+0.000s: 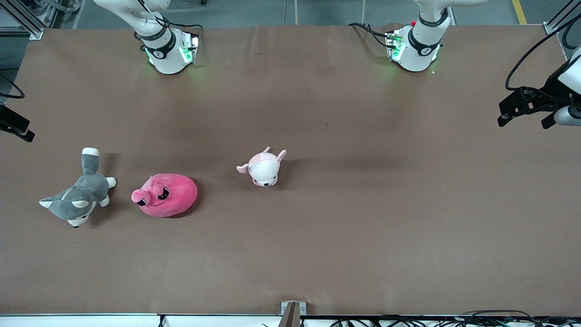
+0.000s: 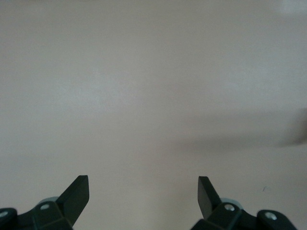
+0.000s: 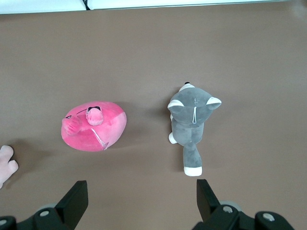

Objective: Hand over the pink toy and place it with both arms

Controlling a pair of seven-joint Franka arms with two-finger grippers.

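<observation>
Three plush toys lie on the brown table (image 1: 317, 113), all toward the right arm's end. The pink toy (image 1: 167, 195), a round hot-pink blob with angry black eyes, rests flat on the paper between the other two, touched by neither gripper. Just beside it, closer to the table's edge at the right arm's end, sprawls a grey husky plush (image 1: 81, 193), its tail pointing toward the robots' bases. A small pale pink plush (image 1: 264, 168) sits apart from the pink toy, nearer the middle of the table and a little farther from the front camera.

Up in the air, the right gripper (image 3: 142, 196) hangs over the table near the husky and the pink toy, its fingers spread wide with nothing between them. Over at its own end of the table, the left gripper (image 2: 143, 191) waits above bare brown surface, its jaws likewise released and holding nothing.
</observation>
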